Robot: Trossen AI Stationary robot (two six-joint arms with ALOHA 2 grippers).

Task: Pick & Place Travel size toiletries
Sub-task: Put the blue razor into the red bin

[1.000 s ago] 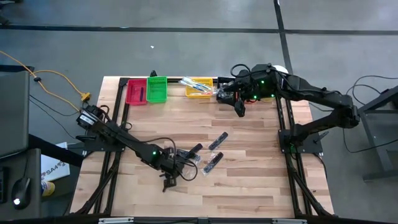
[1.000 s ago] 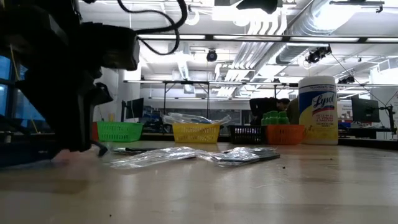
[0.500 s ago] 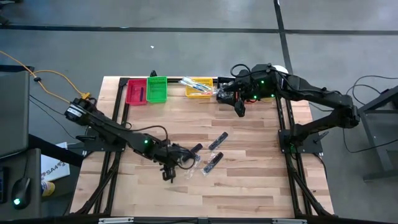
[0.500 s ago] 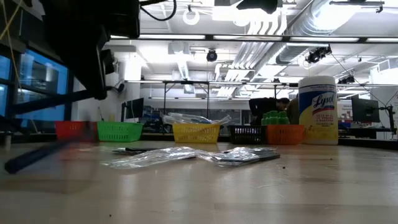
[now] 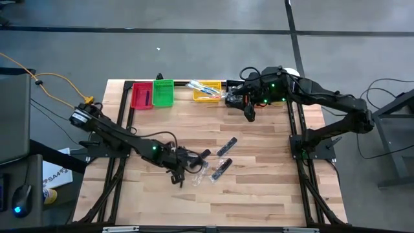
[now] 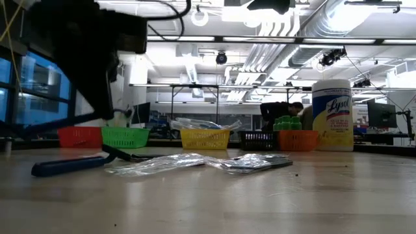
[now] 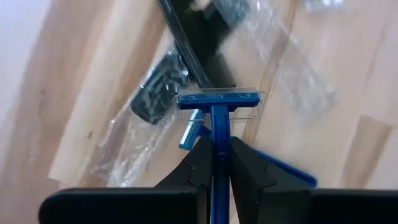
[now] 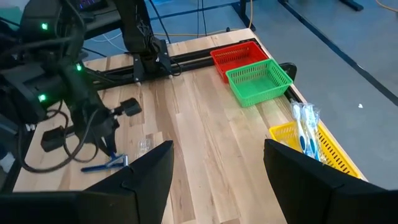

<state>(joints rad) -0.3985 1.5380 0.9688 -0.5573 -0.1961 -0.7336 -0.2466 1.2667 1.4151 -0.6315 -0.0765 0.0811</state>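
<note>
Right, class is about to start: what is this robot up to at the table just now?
It is sorting travel toiletries. The left claw is shut on the handle of a blue razor near the table's front middle, above a second blue razor and some clear-wrapped items. The right claw waits open at the far edge by the yellow bin, which already holds wrapped toothbrushes. The red bin and green bin sit alongside.
</note>
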